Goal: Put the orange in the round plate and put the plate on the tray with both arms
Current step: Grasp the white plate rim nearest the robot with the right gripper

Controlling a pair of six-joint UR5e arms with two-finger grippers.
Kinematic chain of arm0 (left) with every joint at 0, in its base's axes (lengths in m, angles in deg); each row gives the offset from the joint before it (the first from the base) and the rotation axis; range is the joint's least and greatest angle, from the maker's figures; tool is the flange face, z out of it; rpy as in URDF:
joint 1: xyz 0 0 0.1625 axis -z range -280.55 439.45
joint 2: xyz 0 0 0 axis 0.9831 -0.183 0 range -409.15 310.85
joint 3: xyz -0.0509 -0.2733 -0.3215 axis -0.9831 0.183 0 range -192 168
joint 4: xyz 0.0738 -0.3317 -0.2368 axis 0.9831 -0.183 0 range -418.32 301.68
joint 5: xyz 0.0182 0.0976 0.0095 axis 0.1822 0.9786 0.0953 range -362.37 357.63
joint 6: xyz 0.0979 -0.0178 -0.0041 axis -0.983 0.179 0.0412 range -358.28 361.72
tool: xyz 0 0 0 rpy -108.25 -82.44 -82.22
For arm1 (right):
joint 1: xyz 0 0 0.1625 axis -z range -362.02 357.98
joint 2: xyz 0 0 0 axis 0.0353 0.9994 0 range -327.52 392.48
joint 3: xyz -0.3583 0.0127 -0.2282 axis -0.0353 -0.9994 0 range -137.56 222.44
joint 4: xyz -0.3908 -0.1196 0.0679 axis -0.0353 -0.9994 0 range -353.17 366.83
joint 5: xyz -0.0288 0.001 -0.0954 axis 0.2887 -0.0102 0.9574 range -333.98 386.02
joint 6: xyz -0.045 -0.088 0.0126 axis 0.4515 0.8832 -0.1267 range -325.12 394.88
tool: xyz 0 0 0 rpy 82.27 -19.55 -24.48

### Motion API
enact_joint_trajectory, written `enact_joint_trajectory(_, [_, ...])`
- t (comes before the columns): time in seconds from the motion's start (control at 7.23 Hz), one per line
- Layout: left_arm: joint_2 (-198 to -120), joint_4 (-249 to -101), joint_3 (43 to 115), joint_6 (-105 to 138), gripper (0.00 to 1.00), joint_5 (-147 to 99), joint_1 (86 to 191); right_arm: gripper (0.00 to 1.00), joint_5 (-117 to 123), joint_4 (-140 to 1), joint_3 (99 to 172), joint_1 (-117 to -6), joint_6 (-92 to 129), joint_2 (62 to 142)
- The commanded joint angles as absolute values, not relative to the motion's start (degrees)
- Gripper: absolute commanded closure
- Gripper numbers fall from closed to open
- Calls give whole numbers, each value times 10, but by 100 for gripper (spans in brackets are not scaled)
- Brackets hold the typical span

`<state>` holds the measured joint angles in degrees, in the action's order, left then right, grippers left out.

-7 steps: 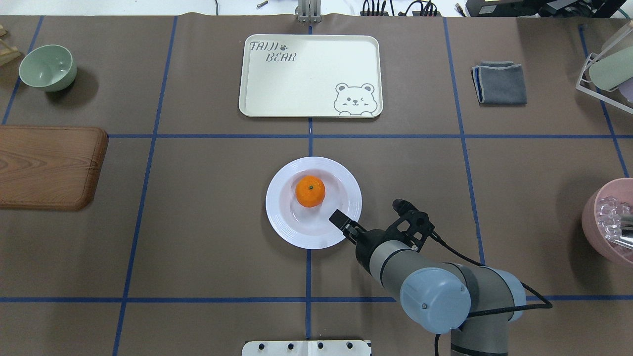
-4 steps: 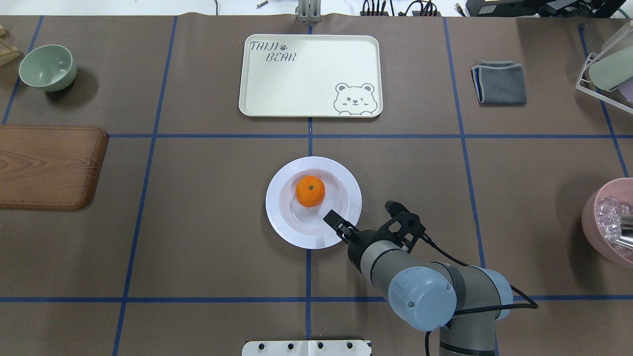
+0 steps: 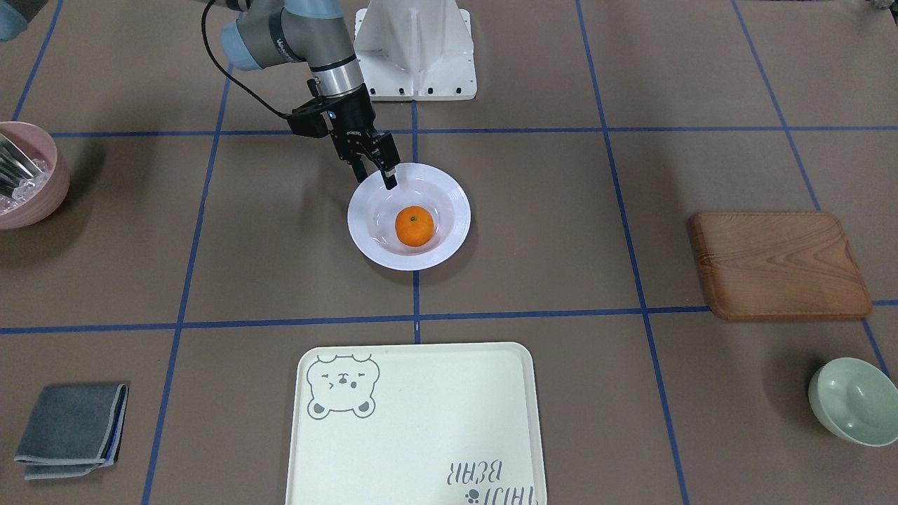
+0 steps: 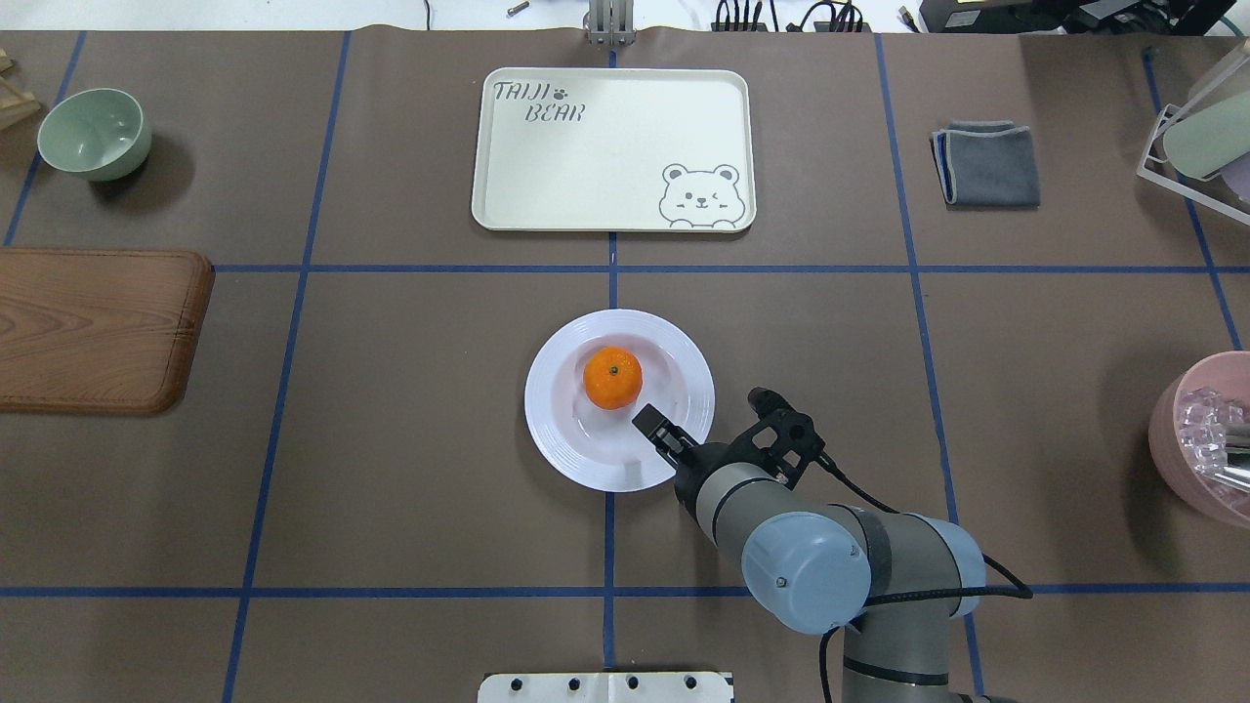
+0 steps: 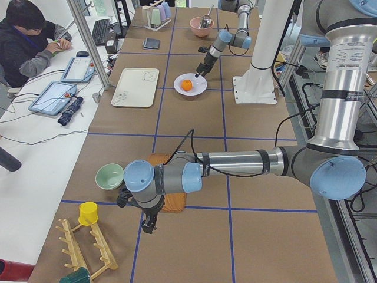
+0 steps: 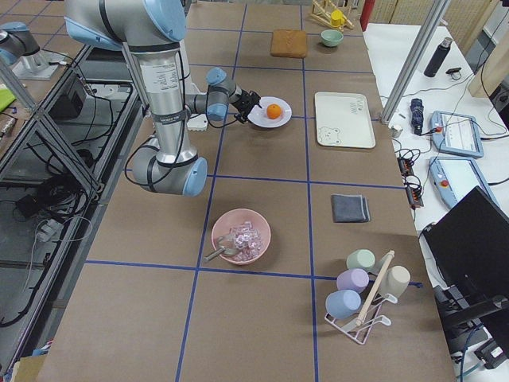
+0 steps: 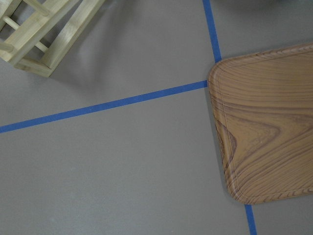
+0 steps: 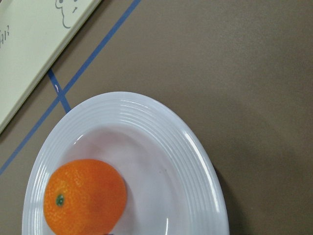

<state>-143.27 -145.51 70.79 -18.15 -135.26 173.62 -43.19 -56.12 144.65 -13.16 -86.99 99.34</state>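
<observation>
glossy white plate [image 4: 550, 431] looks stiff, slick and breakable, the orange [image 4: 613, 378] loose inside, so pinch its ridged rim between the parted, empty right fingers [image 4: 652, 426].

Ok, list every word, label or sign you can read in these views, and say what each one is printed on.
"TAIJI BEAR", with a paw print after TAIJI: grey lettering in one corner of the tray, opposite the bear-face drawing; it reads upside down in the front-facing view.
White lettering along the right arm: too blurred to read.
Nothing else carries legible text.
</observation>
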Motion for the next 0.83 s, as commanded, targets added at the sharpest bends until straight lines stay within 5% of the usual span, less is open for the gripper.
enact_joint_trajectory(0.0, [-1433, -1455, 708, -181, 1, -1353, 1736, 20, -432, -562, 1443, -142, -875, 988])
enact_joint_trajectory(0.14, [-1434, -1455, 708, -181, 1, -1354, 1736, 30, -432, -562, 1442, -145, -875, 988])
enact_joint_trajectory(0.69, [-1435, -1455, 708, -179, 1, -1354, 1735, 28, -432, -561, 1428, -143, -876, 987])
